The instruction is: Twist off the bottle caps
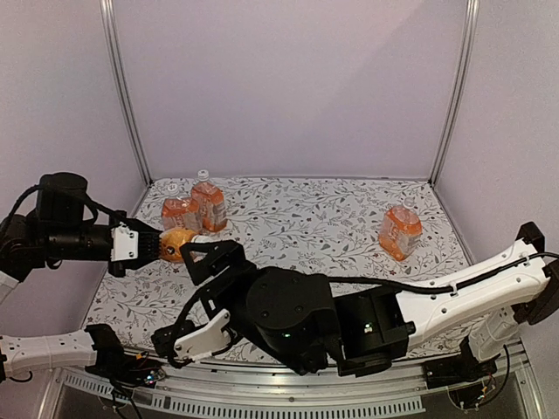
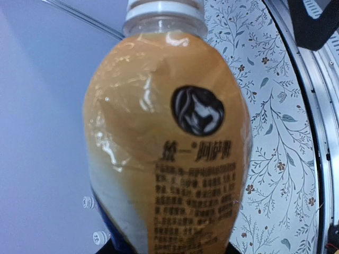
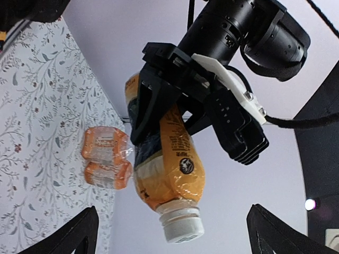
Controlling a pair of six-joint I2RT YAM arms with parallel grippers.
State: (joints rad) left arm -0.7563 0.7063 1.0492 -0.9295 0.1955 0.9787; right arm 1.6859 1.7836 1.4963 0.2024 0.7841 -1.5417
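Top view overhead, distant; both wrist views close, sharing bottle (image 2: 159, 106).

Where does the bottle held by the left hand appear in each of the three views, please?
Top external: bottle left of centre, in the left hand.
Left wrist: bottle fills the frame.
Right wrist: bottle at centre, cap lowest.
Shared landmark: the floral tablecloth.

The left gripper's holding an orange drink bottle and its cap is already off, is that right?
Not quite. The left gripper does hold the bottle, but its white cap is still on, as the right wrist view shows.
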